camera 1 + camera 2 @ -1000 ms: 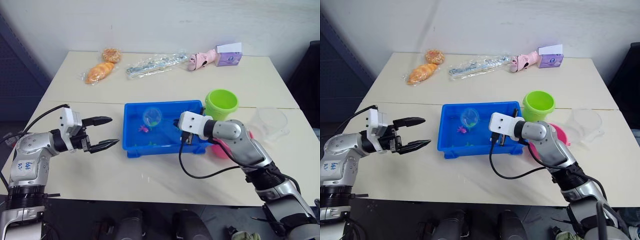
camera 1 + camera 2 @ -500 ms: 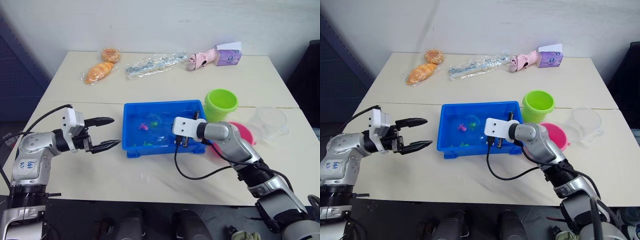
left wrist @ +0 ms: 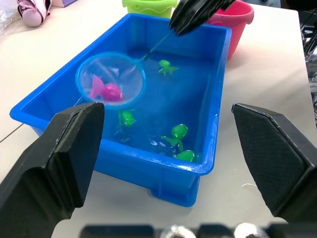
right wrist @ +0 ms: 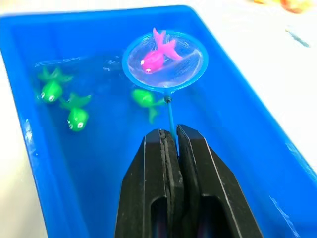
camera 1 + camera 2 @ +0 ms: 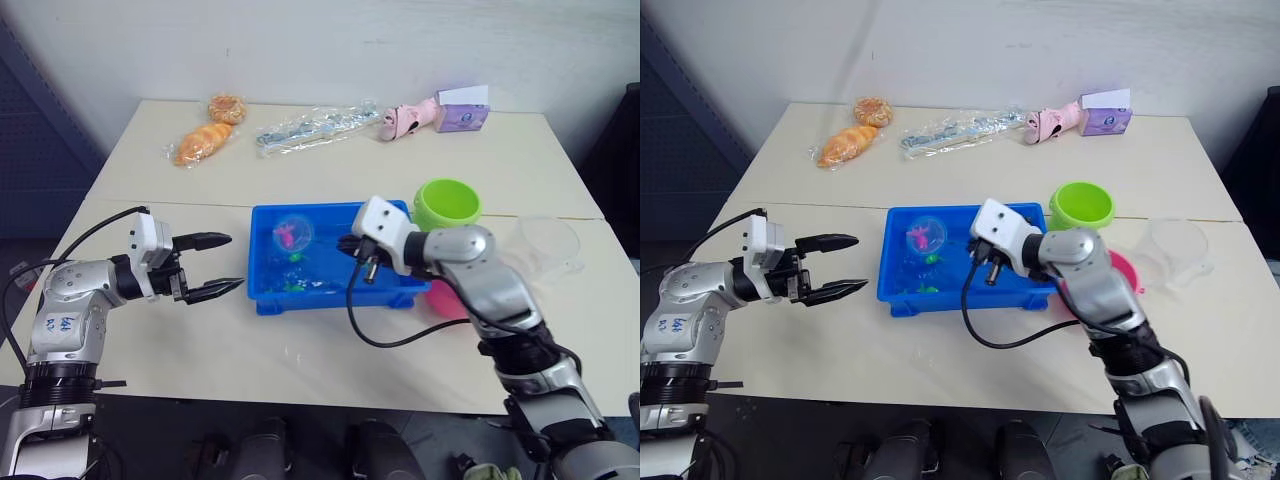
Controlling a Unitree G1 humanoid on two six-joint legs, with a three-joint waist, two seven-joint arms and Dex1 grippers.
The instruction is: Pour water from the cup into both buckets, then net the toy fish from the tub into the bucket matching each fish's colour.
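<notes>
Pink toy fish (image 4: 157, 55), a tiny plastic one, now lies in the pale mesh of my small blue-hooped net (image 4: 165, 60), raised clear of the water near the middle of the frame in the head views; half a second ago the hoop was lower in the shallow bright blue plastic tub (image 5: 268, 296) with the fish loose beside it. My right gripper (image 4: 171, 141) is clamped tight on the net's thin dark handle. My left gripper (image 5: 212, 265) hangs spread wide and empty at the left of the frame, just off the tub's end. Several green fish (image 3: 179, 132) remain in the water. The catch looks made, so I judge the next move is carrying it to the round pink plastic bucket (image 5: 1120, 268), partly hidden behind my right arm, right of centre, beside the lime green bucket (image 5: 446, 205).
</notes>
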